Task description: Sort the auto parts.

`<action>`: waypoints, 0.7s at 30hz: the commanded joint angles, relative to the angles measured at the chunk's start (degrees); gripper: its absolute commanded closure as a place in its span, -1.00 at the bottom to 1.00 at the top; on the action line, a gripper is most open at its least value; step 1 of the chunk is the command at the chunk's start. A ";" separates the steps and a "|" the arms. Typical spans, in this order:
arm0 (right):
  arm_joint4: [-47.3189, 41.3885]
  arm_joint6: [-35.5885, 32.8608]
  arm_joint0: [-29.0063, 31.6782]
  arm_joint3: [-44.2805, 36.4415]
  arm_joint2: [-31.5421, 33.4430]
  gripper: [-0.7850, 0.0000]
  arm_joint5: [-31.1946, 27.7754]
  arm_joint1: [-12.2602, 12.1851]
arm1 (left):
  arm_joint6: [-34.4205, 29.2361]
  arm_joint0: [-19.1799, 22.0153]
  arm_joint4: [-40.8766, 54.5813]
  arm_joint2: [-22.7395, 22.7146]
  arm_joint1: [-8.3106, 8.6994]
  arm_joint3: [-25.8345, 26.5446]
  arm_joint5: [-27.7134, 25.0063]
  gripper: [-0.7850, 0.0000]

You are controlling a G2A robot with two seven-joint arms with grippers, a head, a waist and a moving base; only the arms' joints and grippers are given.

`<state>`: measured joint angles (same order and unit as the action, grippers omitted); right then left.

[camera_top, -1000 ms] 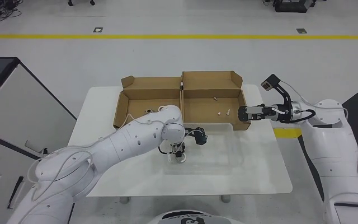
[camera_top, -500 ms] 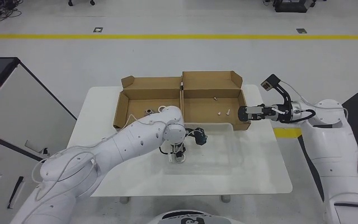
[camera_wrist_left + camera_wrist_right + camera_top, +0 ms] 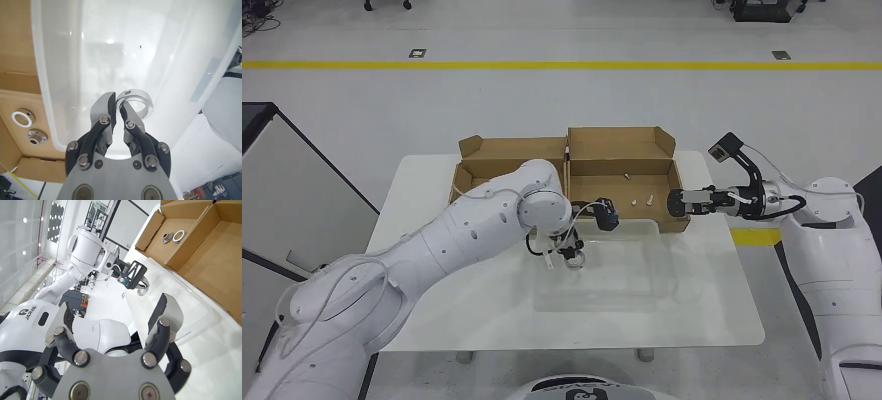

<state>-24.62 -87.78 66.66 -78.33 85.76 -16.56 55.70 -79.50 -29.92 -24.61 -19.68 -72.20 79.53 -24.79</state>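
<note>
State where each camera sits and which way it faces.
Top: above the arms, looking down on the table, bin, left box, right box; both arms show.
Left wrist: on the left arm, looking down into the bin; left gripper pinches a ring.
Right wrist: on the right arm, looking across the bin toward the left arm; open right gripper shows.
Shared: both wrist views show the ring and the hub in the left box.

- Clear bin [image 3: 627,275]: open top, bare floor under left gripper [image 3: 117,102] and its ring [image 3: 135,106].
- Left box [image 3: 507,148], right box [image 3: 622,140]: upright walls stand against the bin's far side.
- Left arm [image 3: 492,215] overhangs left box; collar [image 3: 21,118] and hub [image 3: 37,137] lie on its floor.
- Right gripper [image 3: 674,201] sits at right box's outer corner.
</note>
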 commanded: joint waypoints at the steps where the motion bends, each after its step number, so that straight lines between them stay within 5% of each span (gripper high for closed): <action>1: -0.04 0.00 0.00 0.00 0.00 -1.00 0.00 0.00 | -0.76 -0.41 0.03 -1.63 1.16 2.88 0.78 1.00; 5: -0.04 0.00 0.00 0.00 0.00 -1.00 0.00 0.00 | -1.49 -1.73 0.03 -4.38 2.97 7.60 1.58 1.00; 16: -0.04 0.00 0.00 0.00 0.00 -1.00 0.00 0.00 | -0.99 -1.93 0.05 -4.45 2.98 7.50 1.76 1.00; 21: -0.04 0.00 0.00 0.00 0.00 -1.00 0.00 0.00 | 4.63 -3.48 4.22 -9.03 4.05 6.32 1.82 1.00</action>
<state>-24.62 -87.78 66.66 -78.33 85.76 -16.56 55.70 -75.48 -33.13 -21.51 -27.66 -68.45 85.91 -22.62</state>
